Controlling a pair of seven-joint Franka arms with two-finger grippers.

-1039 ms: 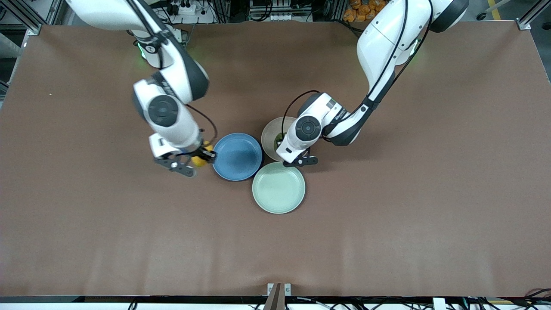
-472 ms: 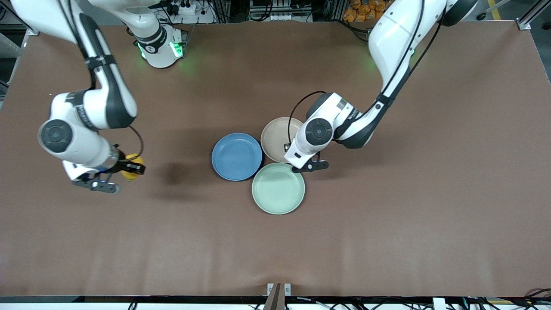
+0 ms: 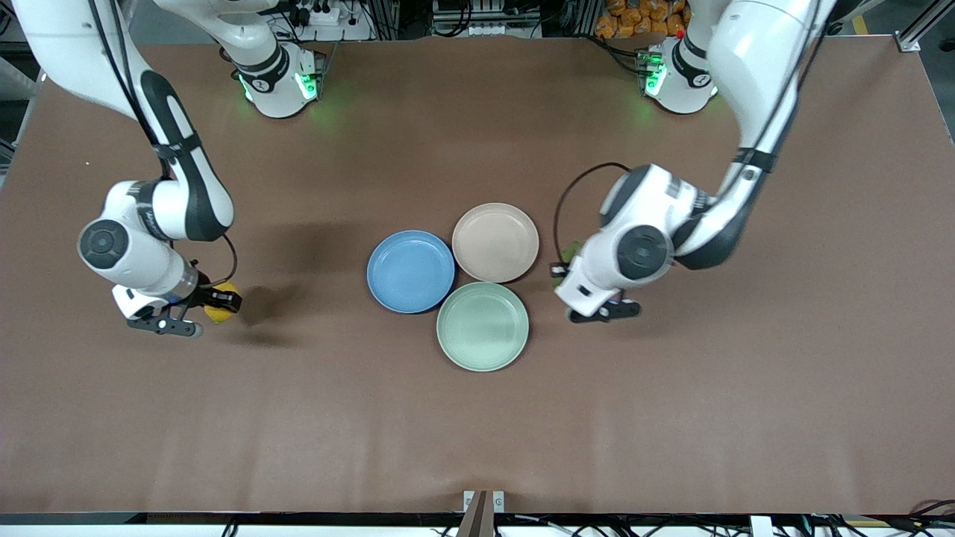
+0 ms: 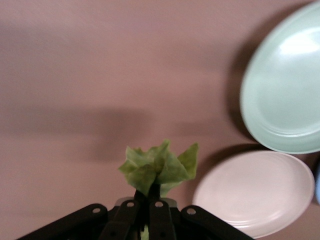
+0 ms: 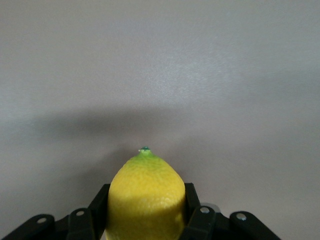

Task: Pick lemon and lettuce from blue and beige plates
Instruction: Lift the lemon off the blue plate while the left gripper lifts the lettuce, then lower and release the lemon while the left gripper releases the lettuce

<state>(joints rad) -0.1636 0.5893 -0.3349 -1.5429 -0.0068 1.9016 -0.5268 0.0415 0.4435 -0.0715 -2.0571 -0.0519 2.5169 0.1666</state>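
Observation:
My right gripper (image 3: pixel 209 309) is shut on the yellow lemon (image 3: pixel 221 312), low over bare table toward the right arm's end; the lemon (image 5: pixel 146 197) fills the right wrist view between the jaws. My left gripper (image 3: pixel 571 262) is shut on the green lettuce leaf (image 4: pixel 160 167), over bare table beside the beige plate toward the left arm's end; a scrap of lettuce (image 3: pixel 571 251) shows by the wrist in the front view. The blue plate (image 3: pixel 410 271) and the beige plate (image 3: pixel 495 242) both lie bare at mid-table. The beige plate (image 4: pixel 255 192) also shows in the left wrist view.
A pale mint-green plate (image 3: pixel 483 325) lies nearer the front camera, touching the blue and beige plates; it also shows in the left wrist view (image 4: pixel 282 85). The brown table mat (image 3: pixel 477 418) spreads wide on all sides.
My left gripper has carried the lettuce off the beige plate toward the left arm's end. My right gripper has sunk slightly with the lemon, after swinging away from the blue plate.

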